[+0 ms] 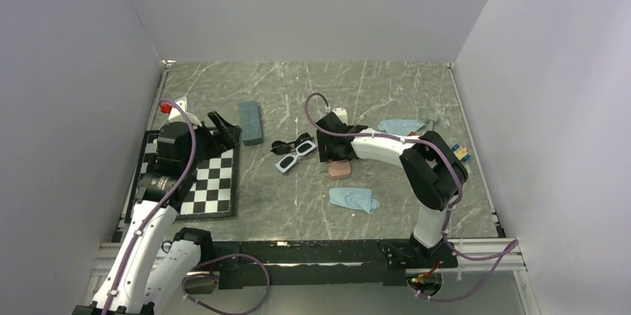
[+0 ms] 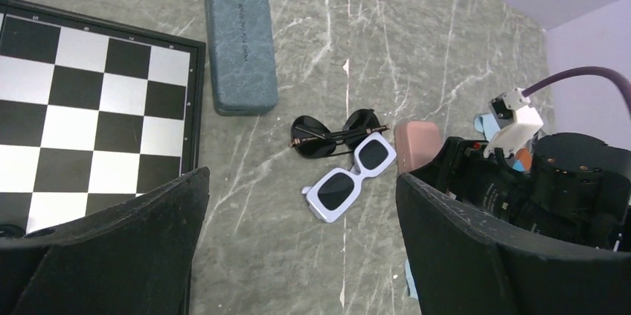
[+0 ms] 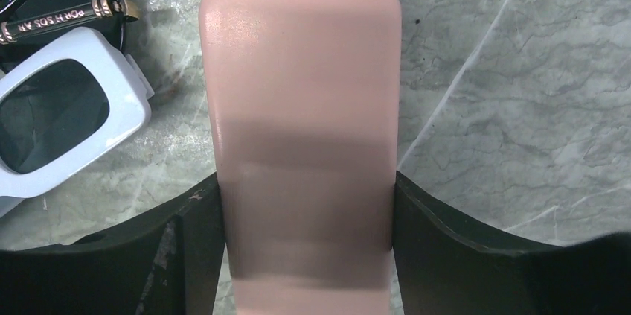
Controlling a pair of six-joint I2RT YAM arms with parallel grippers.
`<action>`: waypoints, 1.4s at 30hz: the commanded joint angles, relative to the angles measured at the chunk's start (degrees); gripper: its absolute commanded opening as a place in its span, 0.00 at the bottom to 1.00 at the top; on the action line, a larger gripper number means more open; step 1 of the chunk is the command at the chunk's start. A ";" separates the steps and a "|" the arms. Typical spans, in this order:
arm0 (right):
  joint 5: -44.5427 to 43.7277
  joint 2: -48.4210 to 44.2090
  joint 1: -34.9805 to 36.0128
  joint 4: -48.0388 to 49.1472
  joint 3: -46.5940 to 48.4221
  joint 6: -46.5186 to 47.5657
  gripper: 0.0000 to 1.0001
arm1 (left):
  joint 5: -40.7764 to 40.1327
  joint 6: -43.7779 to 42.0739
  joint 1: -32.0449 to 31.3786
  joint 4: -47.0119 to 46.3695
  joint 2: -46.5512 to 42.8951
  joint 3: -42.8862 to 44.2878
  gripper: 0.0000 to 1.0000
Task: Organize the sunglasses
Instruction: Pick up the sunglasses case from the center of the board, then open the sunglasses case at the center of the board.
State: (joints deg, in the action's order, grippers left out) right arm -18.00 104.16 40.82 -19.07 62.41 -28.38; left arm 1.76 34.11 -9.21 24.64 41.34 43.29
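Two pairs of sunglasses lie touching mid-table: a thin black-framed pair (image 1: 292,143) (image 2: 335,135) (image 3: 59,2) and, nearer, a chunky white-framed pair (image 1: 295,156) (image 2: 350,179) (image 3: 67,118). Just right of them lies a pink case (image 1: 340,170) (image 3: 301,91) (image 2: 417,144). My right gripper (image 1: 335,153) (image 3: 306,211) straddles that case, both fingers pressed against its long sides. My left gripper (image 1: 223,127) (image 2: 301,240) hovers open, left of the sunglasses, with nothing between its fingers.
A slate-blue case (image 1: 251,122) (image 2: 239,38) lies beside a chessboard (image 1: 212,185) (image 2: 89,99) at the left. One light blue cloth (image 1: 353,199) sits near the front, another (image 1: 402,126) behind the right arm. Grey walls enclose the table.
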 commanded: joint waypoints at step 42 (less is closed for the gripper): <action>68.37 -42.75 -0.02 38.45 -10.39 -2.65 0.25 | 39.66 5.56 -20.93 -61.13 6.27 -4.71 0.99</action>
State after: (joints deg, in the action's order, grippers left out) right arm 47.53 62.92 40.25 13.50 51.75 -30.22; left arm 40.36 38.54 -29.39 -30.00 46.72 35.94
